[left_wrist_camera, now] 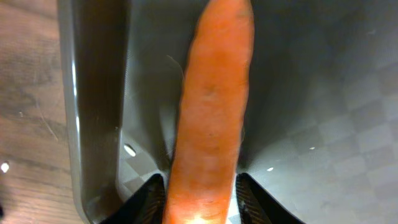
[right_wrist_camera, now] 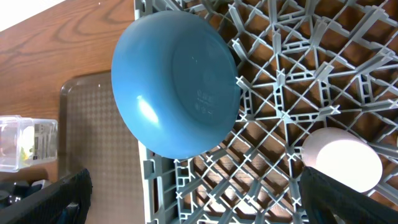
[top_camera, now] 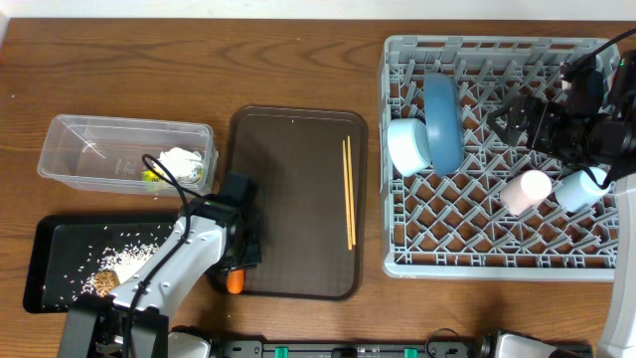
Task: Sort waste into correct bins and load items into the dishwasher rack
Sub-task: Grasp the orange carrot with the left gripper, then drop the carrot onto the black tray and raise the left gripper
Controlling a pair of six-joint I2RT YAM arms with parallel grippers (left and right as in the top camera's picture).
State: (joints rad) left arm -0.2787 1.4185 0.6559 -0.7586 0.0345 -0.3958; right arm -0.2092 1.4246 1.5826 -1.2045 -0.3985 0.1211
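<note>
My left gripper point(top_camera: 237, 267) is closing on the orange carrot point(top_camera: 235, 282) at the serving tray's front left corner; in the left wrist view the carrot point(left_wrist_camera: 214, 106) fills the space between my fingers point(left_wrist_camera: 201, 200). The clear tub point(top_camera: 89, 149) holds the tissue point(top_camera: 182, 161) and wrapper point(top_camera: 151, 177). The black tray point(top_camera: 50, 259) holds rice point(top_camera: 109, 249) and a brown lump point(top_camera: 102, 282). The grey rack point(top_camera: 477, 267) holds the blue bowl point(top_camera: 444, 121) point(right_wrist_camera: 177, 84), pale bowl point(top_camera: 407, 146), pink cup point(top_camera: 525, 191) point(right_wrist_camera: 342, 158) and light-blue cup point(top_camera: 579, 189). My right gripper point(top_camera: 509, 119) point(right_wrist_camera: 199, 199) hangs open above the rack.
The dark brown serving tray point(top_camera: 288, 179) lies between the bins and the rack, with the chopsticks point(top_camera: 349, 189) lying lengthwise near its right side. Its rim point(left_wrist_camera: 93, 112) runs just left of the carrot. The wooden table shows around everything.
</note>
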